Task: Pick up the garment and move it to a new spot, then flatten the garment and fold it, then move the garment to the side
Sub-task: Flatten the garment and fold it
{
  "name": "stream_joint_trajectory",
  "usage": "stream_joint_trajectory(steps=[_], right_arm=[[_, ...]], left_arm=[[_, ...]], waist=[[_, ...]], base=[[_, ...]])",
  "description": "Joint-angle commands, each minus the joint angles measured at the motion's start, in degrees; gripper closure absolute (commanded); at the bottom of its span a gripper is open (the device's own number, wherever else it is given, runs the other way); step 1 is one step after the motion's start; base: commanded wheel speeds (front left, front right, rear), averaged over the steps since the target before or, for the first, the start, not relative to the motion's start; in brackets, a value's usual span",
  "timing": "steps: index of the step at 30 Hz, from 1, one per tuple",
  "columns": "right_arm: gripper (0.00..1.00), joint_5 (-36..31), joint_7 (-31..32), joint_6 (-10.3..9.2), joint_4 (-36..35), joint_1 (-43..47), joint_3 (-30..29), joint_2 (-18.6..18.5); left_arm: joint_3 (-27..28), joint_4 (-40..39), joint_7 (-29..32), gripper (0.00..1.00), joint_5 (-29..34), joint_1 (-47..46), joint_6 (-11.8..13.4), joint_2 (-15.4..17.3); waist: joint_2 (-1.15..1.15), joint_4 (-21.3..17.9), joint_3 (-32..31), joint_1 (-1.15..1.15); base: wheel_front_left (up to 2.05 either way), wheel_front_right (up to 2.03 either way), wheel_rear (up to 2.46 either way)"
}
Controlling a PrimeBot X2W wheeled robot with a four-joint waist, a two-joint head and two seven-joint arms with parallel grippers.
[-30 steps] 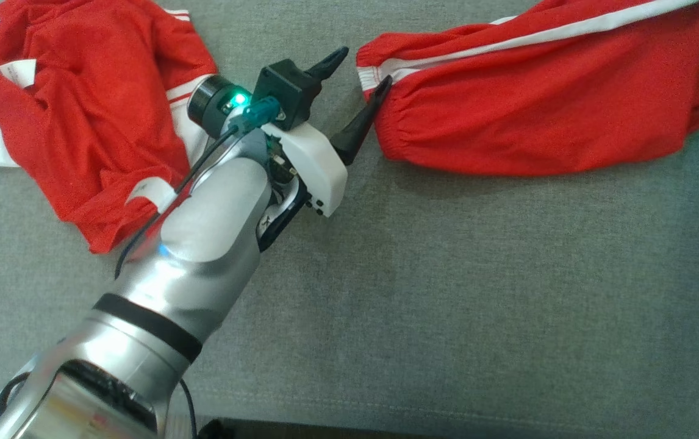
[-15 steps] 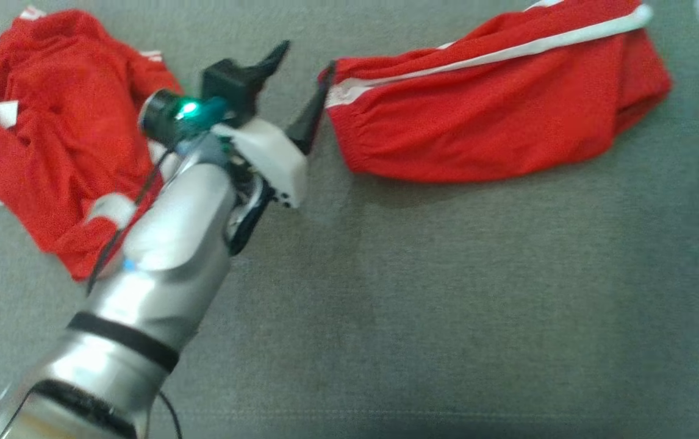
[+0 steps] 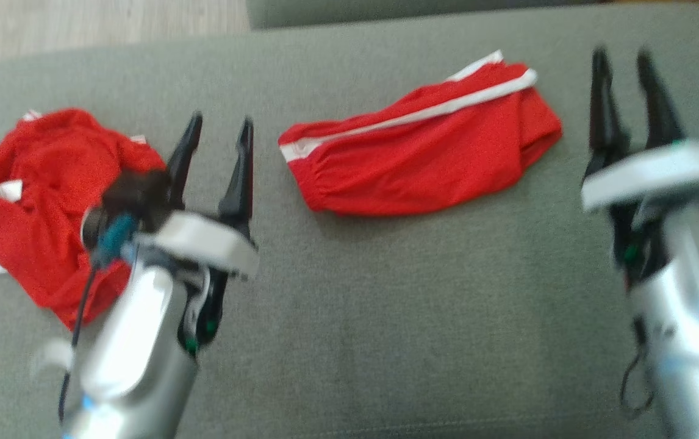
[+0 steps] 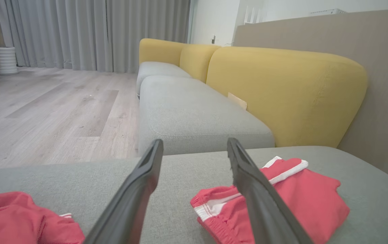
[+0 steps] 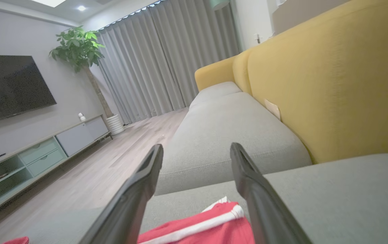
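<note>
Left tool [image 3: 221, 119] has drawn back from the folded garment [image 3: 422, 164] — fingers spread, empty.

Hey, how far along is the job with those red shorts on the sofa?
Done, it seems: the red shorts with a white side stripe lie folded on the grey fabric sofa cushion. In hand: nothing; the left claw and right claw both stand open and empty, clear of the cloth. Left: probably shifting the folded shorts to the side. A crumpled red and white shirt lies unfolded at the left.

Head overhead — wrists low, sharing garment [image 3: 422, 164].
</note>
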Motion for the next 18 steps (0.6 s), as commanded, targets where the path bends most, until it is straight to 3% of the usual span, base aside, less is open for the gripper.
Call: stream_joint_trajectory(steps=[1,10,18], right_arm=[[0.0,-0.67,-0.9,-0.05,-2.78,1.19,0.33,1.53],[0.0,-7.79,-2.82,-0.05,-9.47,18.71,-3.35,7.04],[0.0,-8.6,-1.36,-0.05,-11.29,22.66,-6.07,7.9]], left_arm=[[2.91,-2.83,-0.69,0.0,0.69,-0.23,0.34,0.62],[8.58,-9.34,-0.7,0.0,4.52,13.87,-0.93,-2.74],[10.13,-10.67,-0.7,0.0,7.4,17.26,-3.29,-4.41]], waist=[[0.0,-0.86,-2.77,0.0],[0.0,-1.45,-6.66,0.0],[0.0,-0.83,-5.6,0.0]], base=[[0.0,0.0,0.0],[0.0,0.0,0.0],[0.0,0.0,0.0]])
